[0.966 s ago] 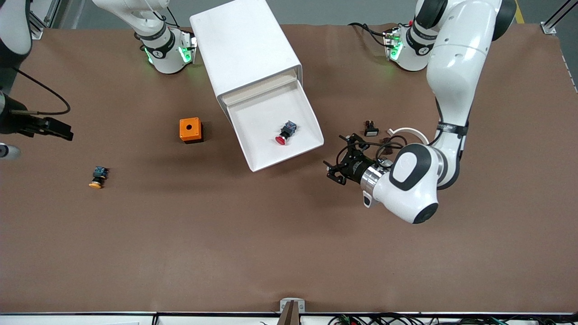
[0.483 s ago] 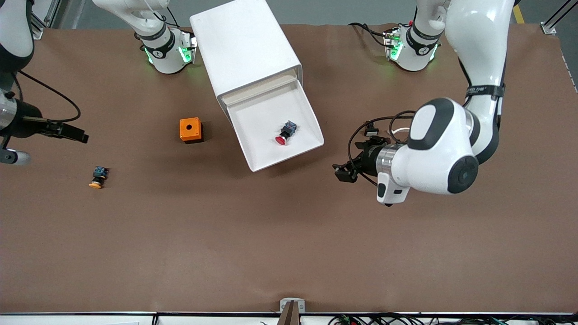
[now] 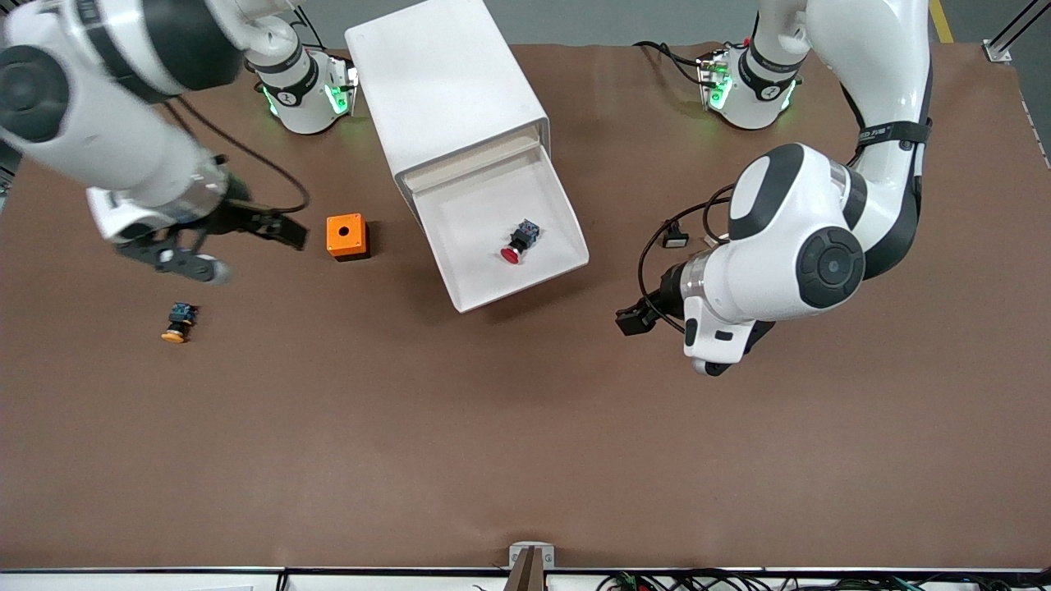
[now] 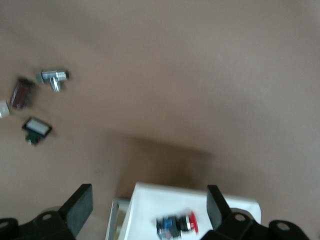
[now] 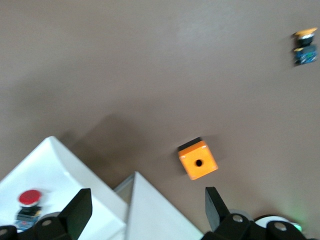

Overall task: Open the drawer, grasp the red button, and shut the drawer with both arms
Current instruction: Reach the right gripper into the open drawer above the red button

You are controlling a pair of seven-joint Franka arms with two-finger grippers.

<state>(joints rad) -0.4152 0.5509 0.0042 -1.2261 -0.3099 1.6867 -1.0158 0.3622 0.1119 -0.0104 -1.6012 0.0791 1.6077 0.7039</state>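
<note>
While the drawer stands pulled out, both arms hang in the air with nothing held.
Desk: flat, matte brown surface with a faint cloth-like grain.
Cabinet: tall white box with rounded edges, smooth and plastic-looking, set askew between the two arm bases.
Drawer: shallow, wide white tray with low walls, pulled out toward the front camera; a pale beige strip shows where it meets the cabinet.
Button: small, round glossy red cap on a dark black-blue body, lying on its side on the drawer floor, cap end nearer the front camera.
Left gripper: black, over bare desk just beside the drawer's open corner at the left arm's end; fingers spread wide, empty. In the left wrist view the button lies past the fingertips, in line with the gap and apart from both.
Right gripper: black, over the desk just beside the orange box; fingers spread wide, empty, well apart from the button.
Orange box: small cube, round hole in its top face, on the desk beside the drawer toward the right arm's end.
Orange-capped button: small, lying on the desk nearer the front camera than the right gripper.
Small parts: a few dark and metallic bits on the desk near the left arm.
</note>
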